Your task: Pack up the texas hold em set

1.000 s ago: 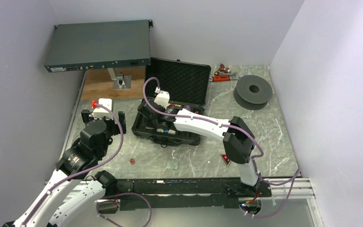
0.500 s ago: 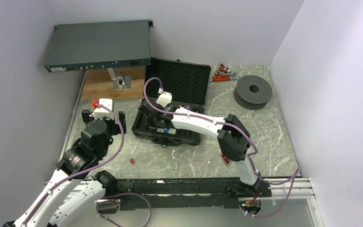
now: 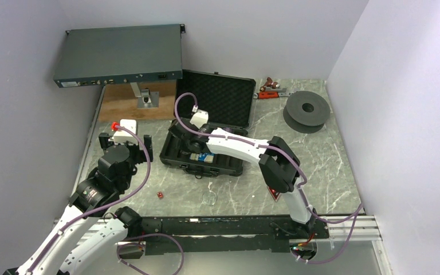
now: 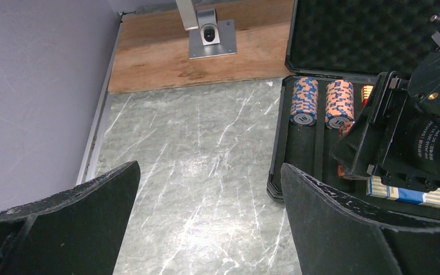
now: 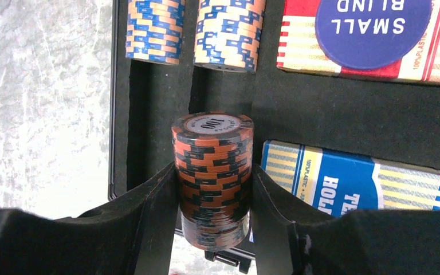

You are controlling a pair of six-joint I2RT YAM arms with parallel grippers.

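Observation:
The black case point(image 3: 171, 156) lies open mid-table, its foam-lined lid point(image 3: 220, 102) propped up behind. My right gripper point(image 5: 213, 195) is shut on an upright stack of orange-and-black chips point(image 5: 212, 160), held over the case's left slots. Two blue-and-orange chip stacks point(image 5: 152, 28) lie in the slots beyond. A red deck under a blue "SMALL BLIND" disc point(image 5: 372, 17) and a blue deck point(image 5: 355, 177) sit to the right. My left gripper point(image 4: 206, 229) is open over bare table left of the case. A red die point(image 3: 160, 195) and the triangular marker point(image 3: 274, 193) lie near the front.
A grey-blue rack unit point(image 3: 120, 54) stands on a post above a wooden board point(image 3: 126, 103) at the back left. A black spool point(image 3: 306, 110) and a red-handled tool point(image 3: 270, 91) lie at the back right. A clear disc point(image 3: 209, 198) lies near the front edge. Walls close three sides.
My right arm has swung left, lowering the gripper and the chip stack a little toward the case. The left arm has not moved.

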